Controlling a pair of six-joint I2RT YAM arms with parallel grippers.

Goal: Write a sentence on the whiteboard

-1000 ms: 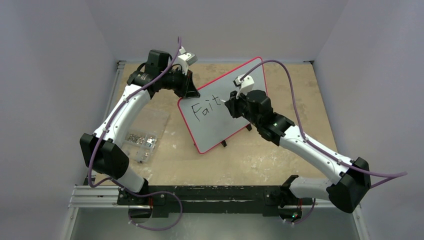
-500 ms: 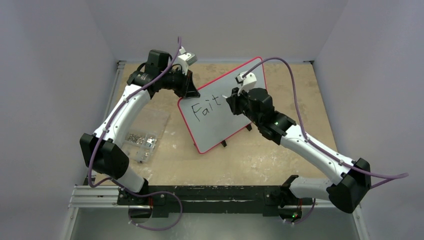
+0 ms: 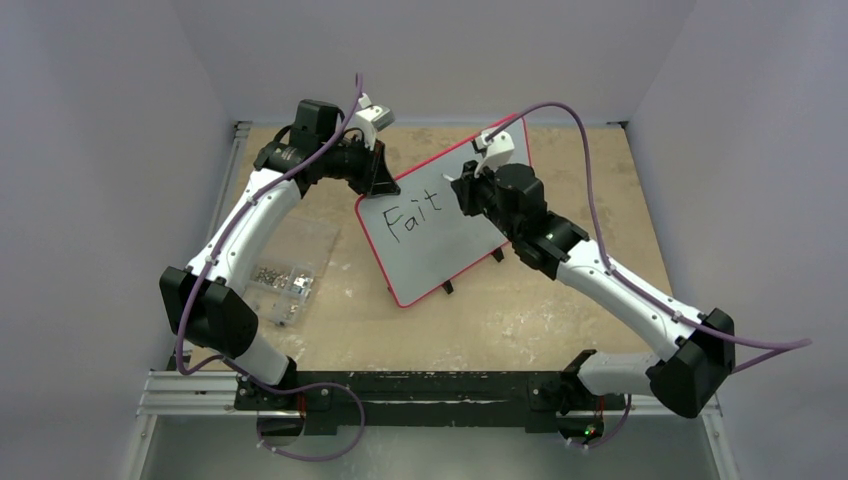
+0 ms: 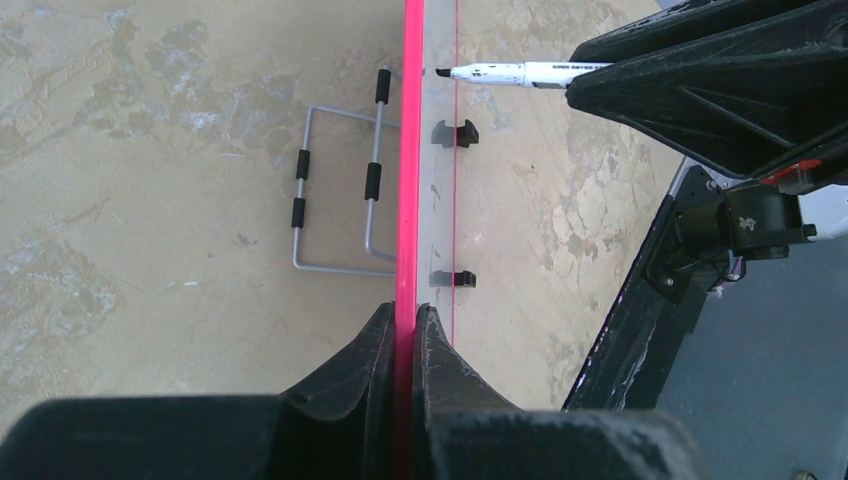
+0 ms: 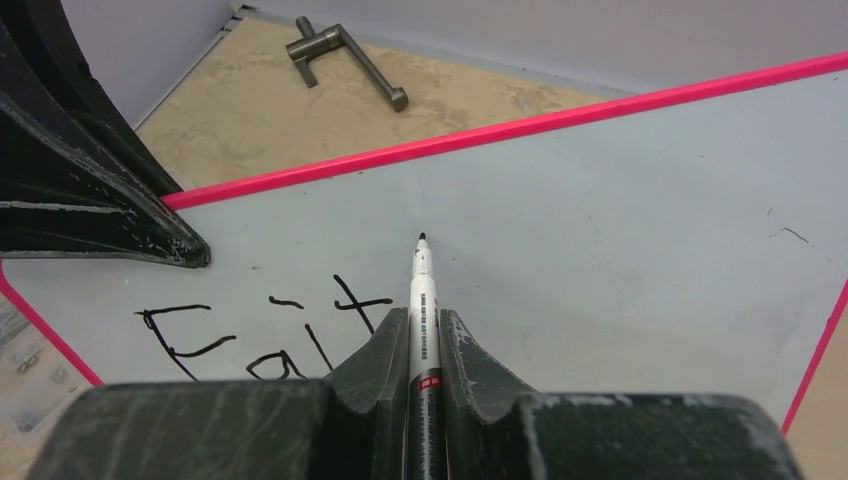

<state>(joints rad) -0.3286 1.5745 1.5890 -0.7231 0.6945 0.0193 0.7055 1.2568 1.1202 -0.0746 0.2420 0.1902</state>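
Four letters, "Fait", of the sentence (image 3: pixel 412 214) sit on the whiteboard (image 3: pixel 440 258). The left gripper (image 4: pixel 405 314) pinches its upper rim, and the right gripper (image 5: pixel 420 320) clamps a marker (image 5: pixel 420 275), tip just past the "t".

Clear bag of metal parts (image 3: pixel 285 268) on tan table (image 3: pixel 560 310)

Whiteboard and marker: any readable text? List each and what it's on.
"Fait": black handwriting on the whiteboard, also clear in the right wrist view.
Print on the marker barrel: too small to read in either wrist view.
No other text visible.
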